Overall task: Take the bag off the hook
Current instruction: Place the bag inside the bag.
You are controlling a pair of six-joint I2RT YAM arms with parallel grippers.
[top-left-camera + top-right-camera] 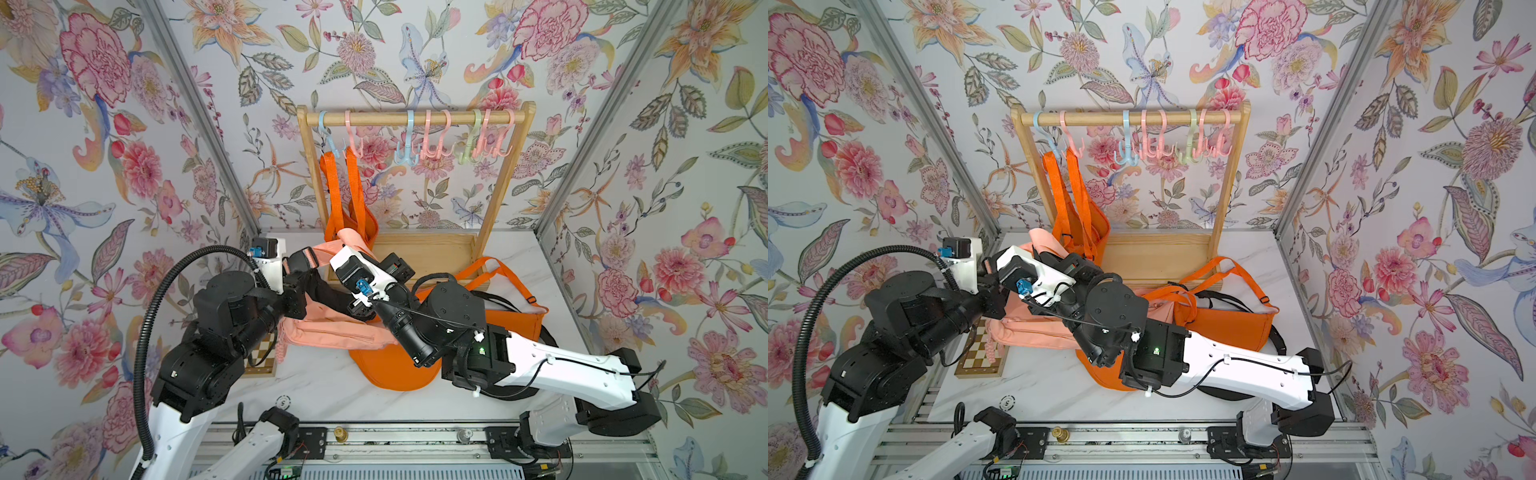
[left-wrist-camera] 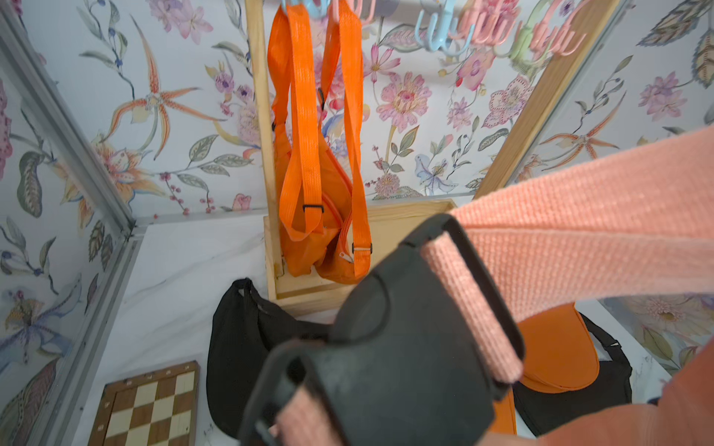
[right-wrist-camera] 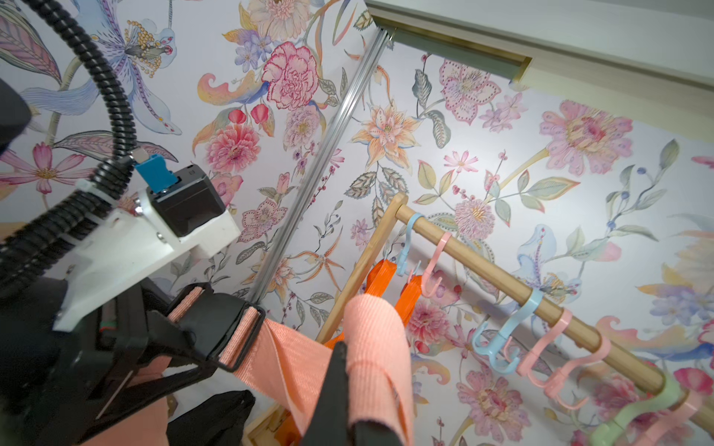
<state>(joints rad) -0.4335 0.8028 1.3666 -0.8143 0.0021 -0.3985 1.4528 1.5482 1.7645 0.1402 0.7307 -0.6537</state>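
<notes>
Seemingly nearly done: pink bag (image 1: 332, 332) lies off the hook (image 1: 332, 143) below the fingers (image 3: 335, 386), left gripper (image 3: 181, 332) clamping its strap buckle (image 3: 216, 320), right gripper (image 3: 355, 359) closed on the strap (image 3: 286, 359); an orange bag (image 1: 368, 224) hangs beyond them.

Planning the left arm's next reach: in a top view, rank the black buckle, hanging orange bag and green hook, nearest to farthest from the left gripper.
1. black buckle on the pink strap: clamped in the fingers of the left gripper.
2. hanging orange bag: beyond it, at the rack's left end.
3. green hook: up on the rail, toward its right end.
</notes>
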